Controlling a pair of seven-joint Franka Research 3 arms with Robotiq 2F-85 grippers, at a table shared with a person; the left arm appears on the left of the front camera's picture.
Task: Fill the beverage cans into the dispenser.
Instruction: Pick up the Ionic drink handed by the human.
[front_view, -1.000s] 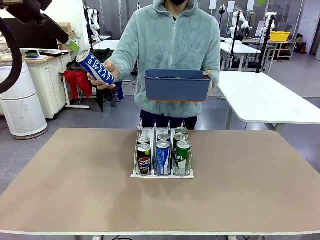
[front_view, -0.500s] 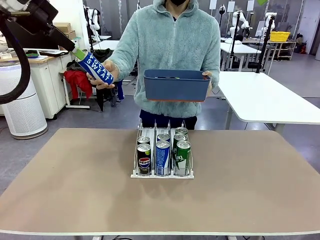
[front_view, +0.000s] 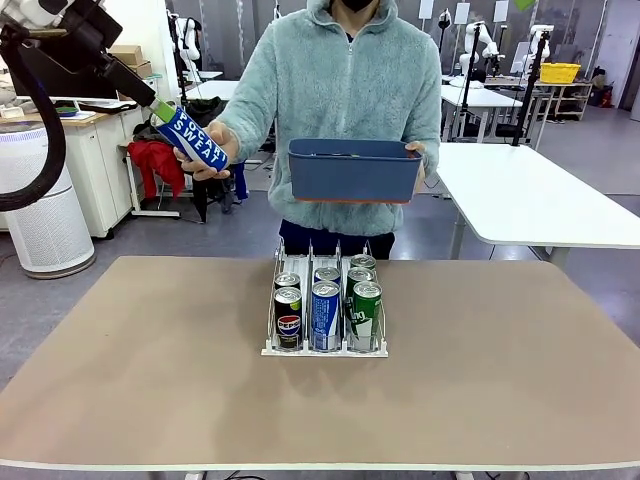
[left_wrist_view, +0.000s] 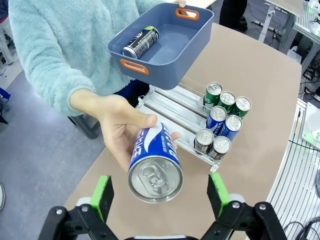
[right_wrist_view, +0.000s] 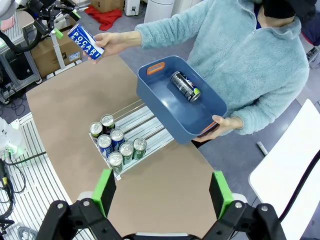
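a handover being set up

a blue can (left_wrist_view: 154, 167) is held out top-first by the person's hand (left_wrist_view: 122, 131), lined up with the wide-spread, empty left gripper (left_wrist_view: 161, 195), apparently for grasping. the right gripper (right_wrist_view: 161, 192) is likewise spread and empty. the dispenser (front_view: 325, 351) is left mid-table, part filled.

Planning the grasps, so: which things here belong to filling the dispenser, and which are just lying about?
Job: blue-white can in the person's hand; black can in the blue bin; dispenser with seven cans; open left gripper.
Lying about: air purifier; red cloth; yellow crate; white side table.
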